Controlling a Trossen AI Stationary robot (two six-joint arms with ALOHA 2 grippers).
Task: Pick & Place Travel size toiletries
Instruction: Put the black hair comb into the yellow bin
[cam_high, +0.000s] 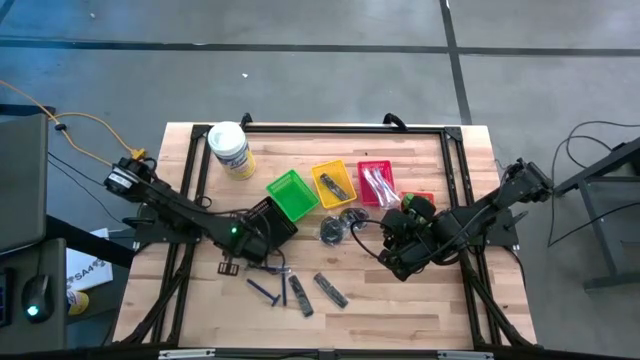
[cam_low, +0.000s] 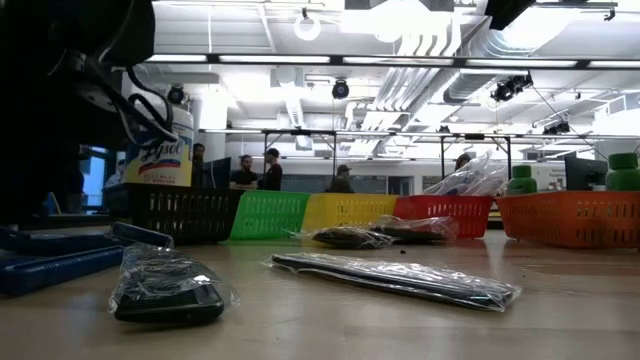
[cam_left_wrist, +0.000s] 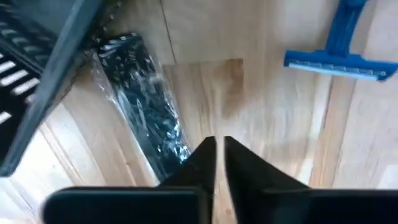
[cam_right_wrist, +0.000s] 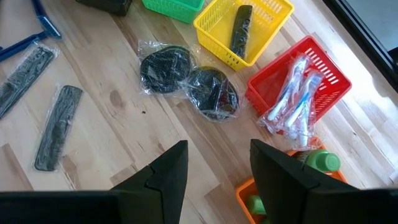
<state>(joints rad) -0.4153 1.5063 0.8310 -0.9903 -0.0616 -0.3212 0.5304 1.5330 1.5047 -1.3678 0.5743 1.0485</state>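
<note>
Left tool (cam_left_wrist: 216, 149) pinched together on nothing, over bare counter (cam_left_wrist: 261, 106); bagged comb (cam_left_wrist: 144, 102) at its 10 o'clock, razor (cam_left_wrist: 339, 56) at 2. Right tool (cam_right_wrist: 217, 163) apart, parked above orange basket (cam_right_wrist: 249, 196), I'd guess awaiting drop-offs.

The wooden table (cam_high: 200, 300) carries a white tub (cam_high: 230, 150), a row of baskets — black (cam_high: 272, 222), green (cam_high: 292, 194), yellow (cam_high: 333, 184), red (cam_high: 377, 183) — 2 bagged dark round pieces (cam_right_wrist: 189, 79), grey strips (cam_high: 330, 289) and blue razors (cam_high: 265, 291), loose on the boards.
</note>
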